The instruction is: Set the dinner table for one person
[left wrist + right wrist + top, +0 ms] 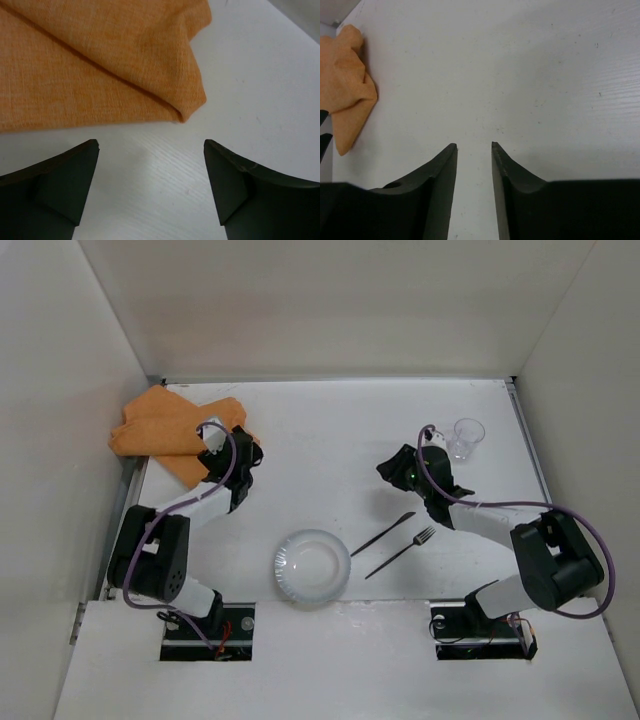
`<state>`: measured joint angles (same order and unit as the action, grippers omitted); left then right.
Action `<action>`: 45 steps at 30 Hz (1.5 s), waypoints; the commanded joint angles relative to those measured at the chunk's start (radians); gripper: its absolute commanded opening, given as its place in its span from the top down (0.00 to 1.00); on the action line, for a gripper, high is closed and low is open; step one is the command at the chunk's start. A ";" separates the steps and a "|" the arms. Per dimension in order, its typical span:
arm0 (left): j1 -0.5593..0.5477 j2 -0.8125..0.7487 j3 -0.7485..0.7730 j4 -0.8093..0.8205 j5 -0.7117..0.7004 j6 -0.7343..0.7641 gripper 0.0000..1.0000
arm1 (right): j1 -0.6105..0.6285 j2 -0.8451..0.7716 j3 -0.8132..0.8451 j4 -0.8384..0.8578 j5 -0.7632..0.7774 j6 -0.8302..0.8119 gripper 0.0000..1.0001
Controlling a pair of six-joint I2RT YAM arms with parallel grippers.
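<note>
Looks barely started. On the worktop point(330, 440), can see an orange cloth point(165, 430) crumpled in the far left corner, not spread flat. Can see also a round plate point(312, 567) near the front middle, then a knife point(382, 534) and a fork point(402, 551) just beside it on the right, both lying slanted and apart from the plate, and a clear cup point(466, 437) at the far right.

Holding nothing in the left hand point(150, 147): released wide, hovering just short of the cloth's corner. Holding nothing in the right hand point(474, 146) either: released only to a narrow gap, over bare worktop near the cup.

Left to do, most probably: flatten the cloth, put the plate on it, straighten the knife and fork beside the plate, bring the cup over.
</note>
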<state>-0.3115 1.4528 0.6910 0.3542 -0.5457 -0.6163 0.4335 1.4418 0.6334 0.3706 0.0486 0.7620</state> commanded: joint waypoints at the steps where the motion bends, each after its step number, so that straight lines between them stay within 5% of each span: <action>1: 0.057 0.061 0.103 0.068 -0.007 0.020 0.33 | 0.015 0.011 0.046 0.059 -0.009 -0.018 0.58; 3: 0.079 0.112 0.151 0.060 0.000 0.018 0.45 | 0.020 0.023 0.054 0.056 -0.015 -0.020 0.54; 9: 0.124 0.245 0.286 0.037 0.018 0.015 0.25 | 0.041 0.035 0.072 0.048 -0.027 -0.033 0.51; 14: 0.119 0.383 0.415 -0.049 0.095 0.032 0.25 | 0.066 0.045 0.088 0.041 -0.036 -0.047 0.51; 20: 0.082 0.497 0.484 -0.057 0.135 0.081 0.46 | 0.066 0.040 0.084 0.041 -0.033 -0.049 0.51; 27: 0.032 0.544 0.479 -0.051 0.350 0.073 0.85 | 0.058 0.032 0.072 0.045 -0.032 -0.047 0.50; 34: -0.155 0.498 0.397 0.042 0.556 0.153 0.92 | 0.040 0.040 0.063 0.053 -0.024 -0.038 0.42; 39: -0.240 0.405 0.325 0.055 0.590 0.200 0.86 | 0.044 0.043 0.066 0.054 -0.021 -0.044 0.30; 45: -0.307 0.247 0.254 0.066 0.480 0.222 0.41 | 0.038 0.048 0.060 0.068 -0.004 -0.046 0.21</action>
<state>-0.6136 1.8111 0.9775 0.4141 -0.0273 -0.4168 0.4778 1.4872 0.6830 0.3729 0.0261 0.7292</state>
